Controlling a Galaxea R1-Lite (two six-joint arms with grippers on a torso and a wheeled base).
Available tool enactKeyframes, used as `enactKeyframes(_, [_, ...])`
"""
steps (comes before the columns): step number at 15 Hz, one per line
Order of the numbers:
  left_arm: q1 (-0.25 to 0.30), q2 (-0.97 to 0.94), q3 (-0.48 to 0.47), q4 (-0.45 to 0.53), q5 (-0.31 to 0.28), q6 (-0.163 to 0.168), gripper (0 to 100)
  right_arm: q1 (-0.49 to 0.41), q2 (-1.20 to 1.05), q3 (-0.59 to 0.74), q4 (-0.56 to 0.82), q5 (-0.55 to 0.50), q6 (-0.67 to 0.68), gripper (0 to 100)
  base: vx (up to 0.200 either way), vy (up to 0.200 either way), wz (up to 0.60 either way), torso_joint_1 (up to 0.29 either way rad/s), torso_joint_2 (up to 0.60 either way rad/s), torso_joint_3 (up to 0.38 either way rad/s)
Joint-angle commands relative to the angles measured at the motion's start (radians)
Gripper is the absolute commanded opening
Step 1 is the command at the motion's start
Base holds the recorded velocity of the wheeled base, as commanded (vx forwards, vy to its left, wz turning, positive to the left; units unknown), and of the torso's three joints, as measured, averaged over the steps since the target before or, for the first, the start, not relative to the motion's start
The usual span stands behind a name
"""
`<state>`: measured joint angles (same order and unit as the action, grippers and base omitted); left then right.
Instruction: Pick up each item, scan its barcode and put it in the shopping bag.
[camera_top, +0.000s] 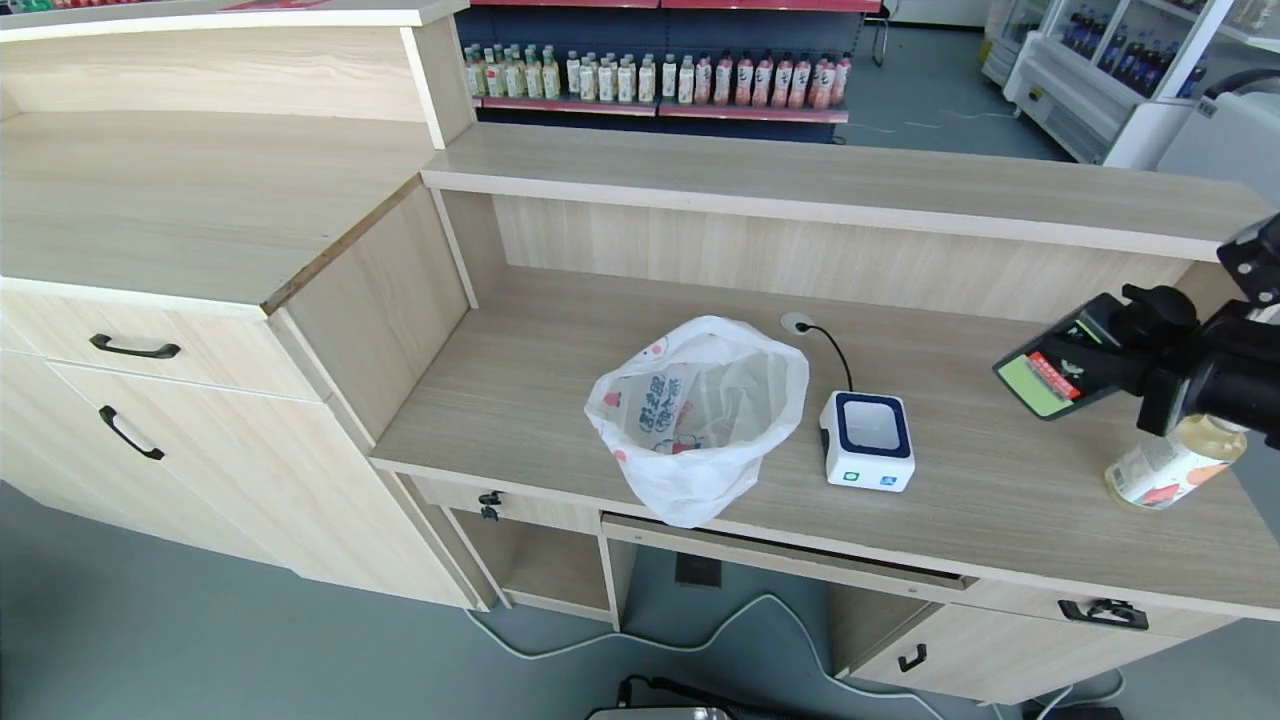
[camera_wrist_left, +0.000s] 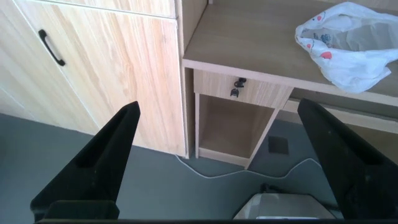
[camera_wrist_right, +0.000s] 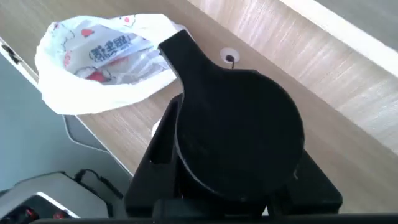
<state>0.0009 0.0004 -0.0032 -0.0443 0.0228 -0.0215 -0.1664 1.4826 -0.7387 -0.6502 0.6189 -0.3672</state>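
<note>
wood desk carries open bag, scanner just beside it, bottle near right edge. right gripper pinches dark packet above desk, right of scanner. left gripper spread wide, raised facing cabinet.

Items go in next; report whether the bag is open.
Open: the white printed plastic shopping bag has its mouth spread wide, interior visible.

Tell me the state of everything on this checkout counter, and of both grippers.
shopping bag: open, upright on counter.
scanner: window up, uncovered.
dark packet: held aloft in the shut right gripper.
bottle: standing on counter.
left gripper: jaws open, empty.
drawers: shut.
</note>
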Motion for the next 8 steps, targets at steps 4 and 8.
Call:
enactKeyframes(4, [0.001,0.000,0.000,0.000,0.000,0.000,100,0.071,0.323,-0.212,-0.072,-0.120,0.585,0,0.000,0.000,0.00,0.000,0.00,0.000])
enactKeyframes(8, [0.001,0.000,0.000,0.000,0.000,0.000,100,0.096,0.404,-0.211,-0.068,-0.159,0.702,0,0.000,0.000,0.00,0.000,0.00,0.000])
